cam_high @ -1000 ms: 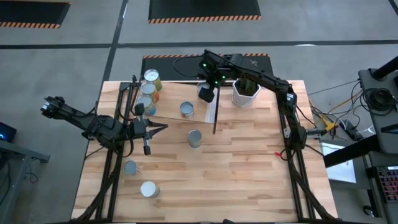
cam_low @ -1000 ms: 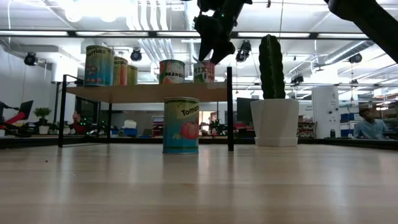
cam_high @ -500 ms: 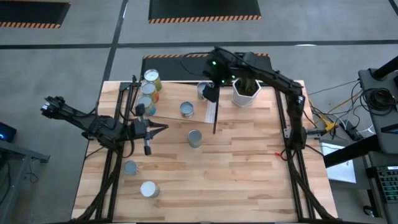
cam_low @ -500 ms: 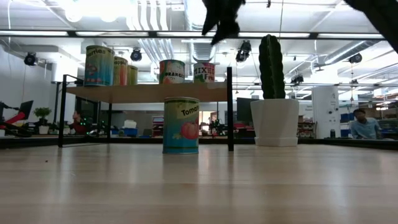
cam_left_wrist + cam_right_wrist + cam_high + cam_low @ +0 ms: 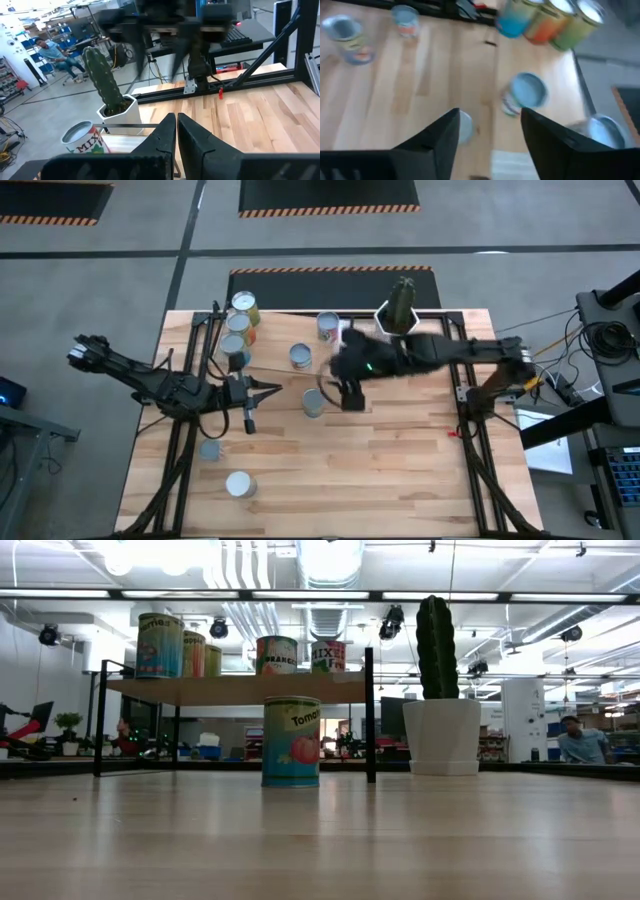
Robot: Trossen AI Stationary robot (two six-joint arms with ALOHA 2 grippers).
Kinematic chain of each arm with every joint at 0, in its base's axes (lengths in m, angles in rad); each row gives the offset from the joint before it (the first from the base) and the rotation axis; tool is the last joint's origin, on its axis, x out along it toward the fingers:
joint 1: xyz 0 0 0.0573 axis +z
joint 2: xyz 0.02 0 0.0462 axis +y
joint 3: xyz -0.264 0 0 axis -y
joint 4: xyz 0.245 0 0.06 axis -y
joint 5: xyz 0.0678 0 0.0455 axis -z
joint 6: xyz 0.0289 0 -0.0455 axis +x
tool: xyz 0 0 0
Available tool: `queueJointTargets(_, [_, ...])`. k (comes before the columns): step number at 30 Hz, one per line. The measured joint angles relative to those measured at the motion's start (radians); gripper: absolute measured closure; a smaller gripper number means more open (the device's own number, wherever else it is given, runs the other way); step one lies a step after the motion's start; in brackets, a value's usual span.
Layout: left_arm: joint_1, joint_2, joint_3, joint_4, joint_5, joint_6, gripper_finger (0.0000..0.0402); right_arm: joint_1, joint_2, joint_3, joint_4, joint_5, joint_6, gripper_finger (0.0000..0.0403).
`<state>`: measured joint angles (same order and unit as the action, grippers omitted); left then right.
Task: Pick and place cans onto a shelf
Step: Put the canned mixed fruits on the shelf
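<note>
The right gripper (image 5: 345, 393), fingers half open and empty, hangs at three o'clock of the tomato can (image 5: 314, 402); the left gripper (image 5: 262, 388) is pinched narrow.

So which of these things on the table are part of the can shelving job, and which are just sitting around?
Part of the job:
- cans on the shelf, five, e.g. mixed can
- tomato can on the table in front of it
- two more cans near the table's front left
- right gripper, open, near the tomato can

Just there:
- cactus pot
- left gripper, shut, waiting
</note>
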<state>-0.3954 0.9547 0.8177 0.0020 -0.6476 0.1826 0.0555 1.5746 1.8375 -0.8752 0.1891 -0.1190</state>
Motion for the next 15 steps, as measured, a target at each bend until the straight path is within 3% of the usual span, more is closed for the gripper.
queueJointTargets(7, [0.036,0.060,0.037,0.023,0.000,-0.002,0.0402,0.121,-0.221,-0.435,0.340,0.021,-0.036,0.0261])
queueJointTargets(15, [0.133,0.167,0.266,-0.185,0.021,-0.005,0.0402,0.167,-0.464,-0.786,0.651,0.022,-0.130,0.0318])
